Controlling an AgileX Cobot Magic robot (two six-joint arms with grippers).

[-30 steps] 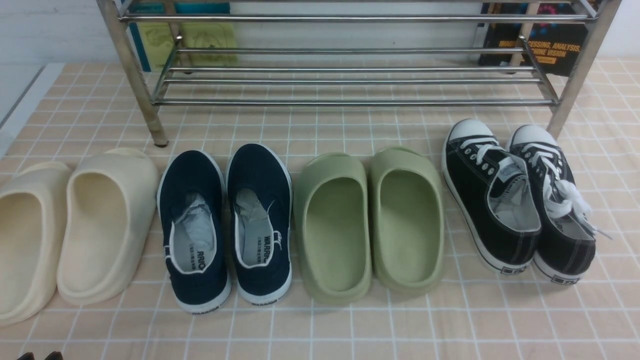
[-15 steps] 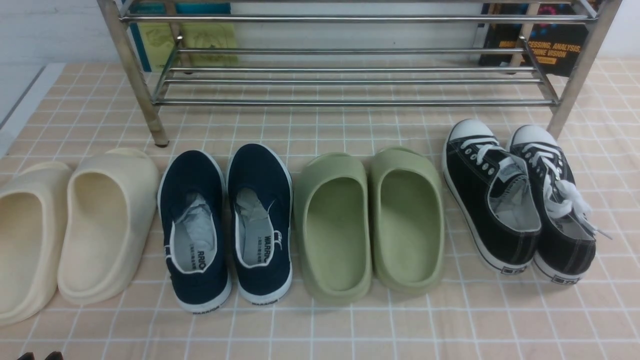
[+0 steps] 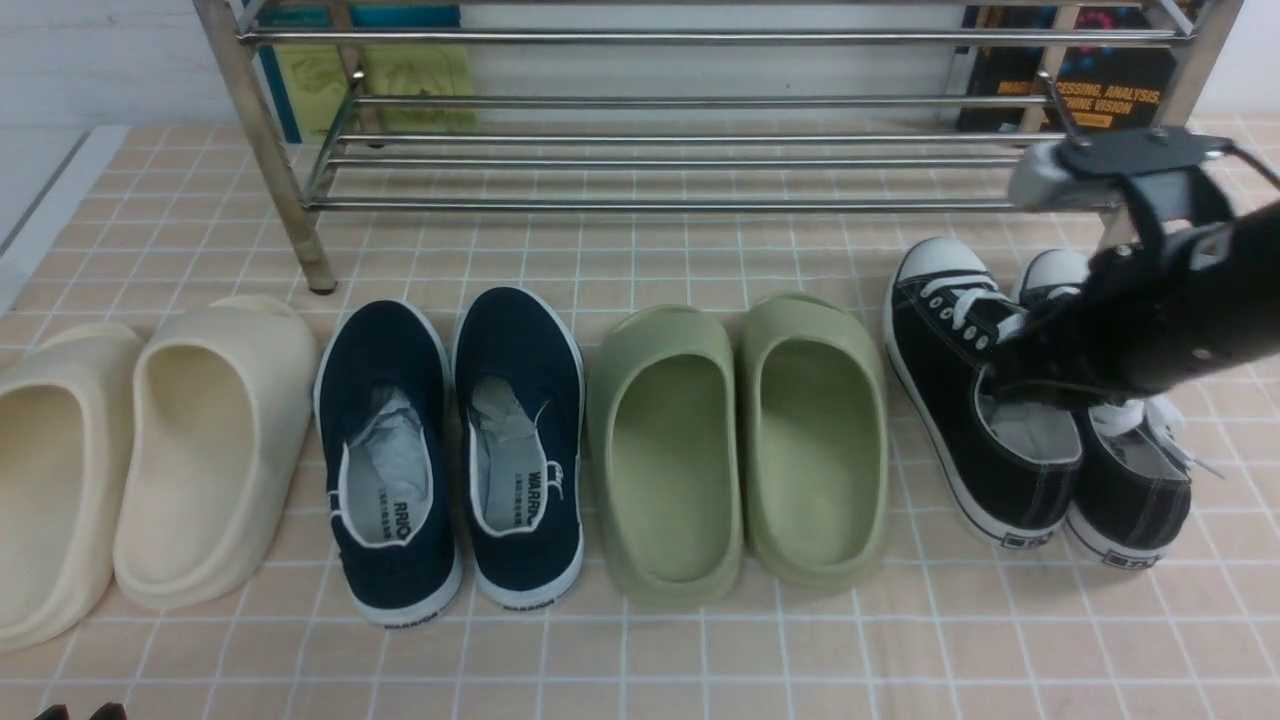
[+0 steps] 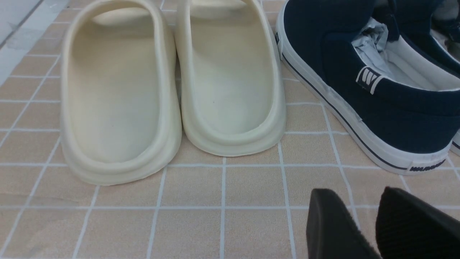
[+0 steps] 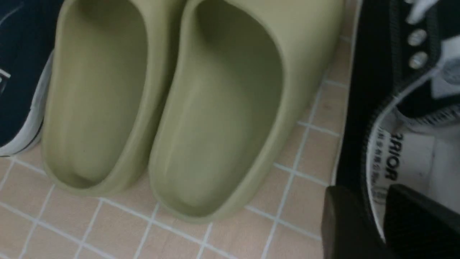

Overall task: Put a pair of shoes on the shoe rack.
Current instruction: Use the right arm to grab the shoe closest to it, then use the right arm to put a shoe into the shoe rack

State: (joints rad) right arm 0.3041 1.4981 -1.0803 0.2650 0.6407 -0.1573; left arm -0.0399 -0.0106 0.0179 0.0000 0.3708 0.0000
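Lost the tips of the right gripper (image 3: 1005, 385) in the front view against dark arm and dark shoe. Made out that gripper better from its own wrist camera: one finger (image 5: 343, 223) outside the collar of a sneaker, the other inside over the printed insole, collar wall between. Saw only a narrow gap there; could not tell whether the pads pressed that wall or merely stood either side of it. Found the black sneakers (image 3: 1000, 480) directly beneath this gripper on the tiled cloth (image 3: 700, 650), side by side, heels touching, toes toward the shoe rack (image 3: 700, 205). Lost much of the laces and tongue of the sneaker on the gripper's right behind the arm; caught only part of its toe cap. Placed the shoe rack just beyond the gripper, right front leg largely covered by the arm, top and outer corners cut off by the frame, lower shelf's bars visible along nearly their whole length. Noted the green slippers (image 3: 815, 440) just beside the gripper on its left, only a thin strip of cloth between them and the straddled sneaker. Saw open cloth behind the heels, toward the robot. Found the left gripper (image 4: 359, 196) well apart on the far left, jaws parted a little around nothing, cream slippers (image 4: 230, 72) ahead of it, navy slip-ons (image 4: 395, 118) ahead on its right and cut off at the frame edge
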